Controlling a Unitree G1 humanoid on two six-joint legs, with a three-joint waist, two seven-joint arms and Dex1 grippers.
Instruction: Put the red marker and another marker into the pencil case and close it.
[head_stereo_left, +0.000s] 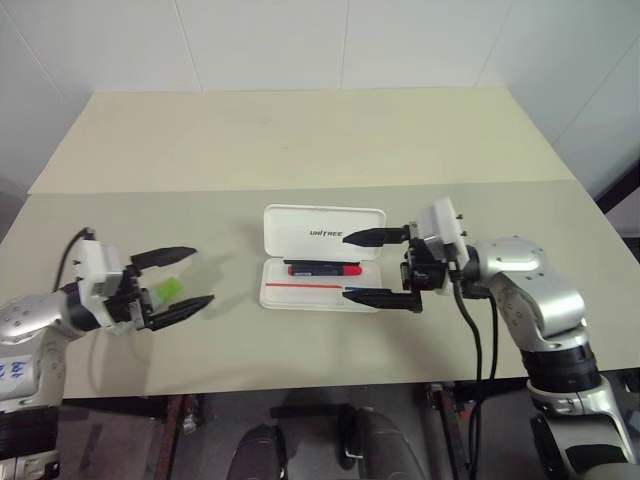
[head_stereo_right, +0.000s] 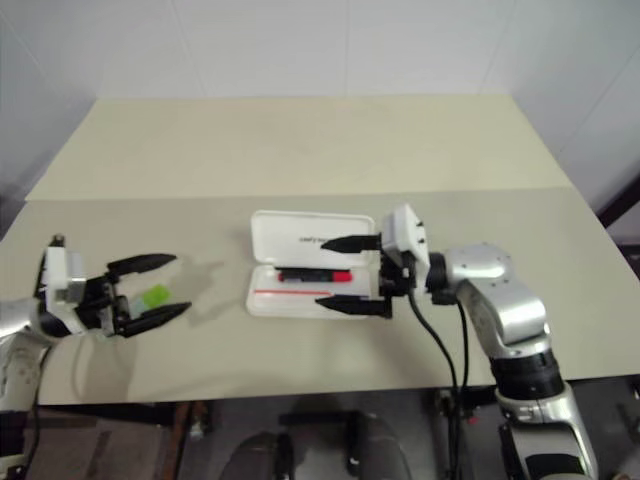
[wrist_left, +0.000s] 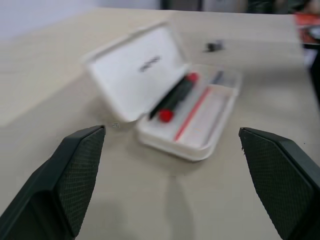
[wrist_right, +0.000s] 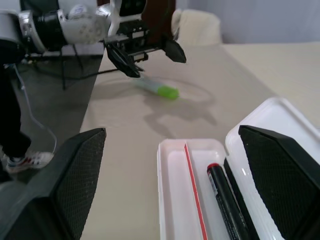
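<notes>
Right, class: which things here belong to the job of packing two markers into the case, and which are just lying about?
Job:
- red marker, already in the case
- green marker, on the table
- pencil case, open

Lying about:
- small dark object on the table

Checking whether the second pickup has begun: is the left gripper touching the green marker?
Apart. In the right wrist view the left gripper, jaws open, hangs above the green marker, which lies on the table with bare surface between them.

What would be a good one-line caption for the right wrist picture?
Red marker lies in the open pencil case; the green marker waits on the table under the open left gripper.
</notes>
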